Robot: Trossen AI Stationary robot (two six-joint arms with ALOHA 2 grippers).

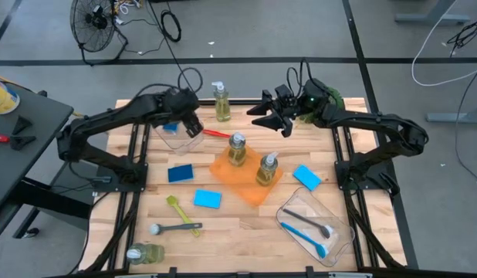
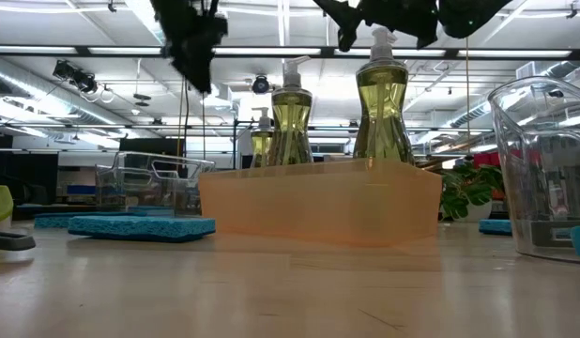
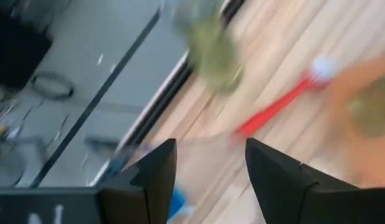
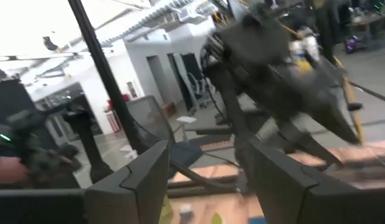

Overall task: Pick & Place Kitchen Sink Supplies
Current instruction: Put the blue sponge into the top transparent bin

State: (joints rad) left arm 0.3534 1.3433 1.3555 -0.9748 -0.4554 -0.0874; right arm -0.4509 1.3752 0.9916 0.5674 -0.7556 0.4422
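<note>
Red brush (image 1: 216,133) on table beside left gripper (image 1: 194,127), fingers parted and empty; right gripper (image 1: 271,117) likewise parted, empty, raised.

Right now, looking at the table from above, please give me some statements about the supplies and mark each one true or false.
1. Two soap bottles stand in the orange tray. True.
2. The red brush lies inside the clear bin at the front right. False: it lies on the table near the left hand; that bin holds a grey and a blue brush.
3. One soap bottle lies on its side at the front left. True.
4. The left hand grips a sponge. False: its fingers are open and empty.
</note>
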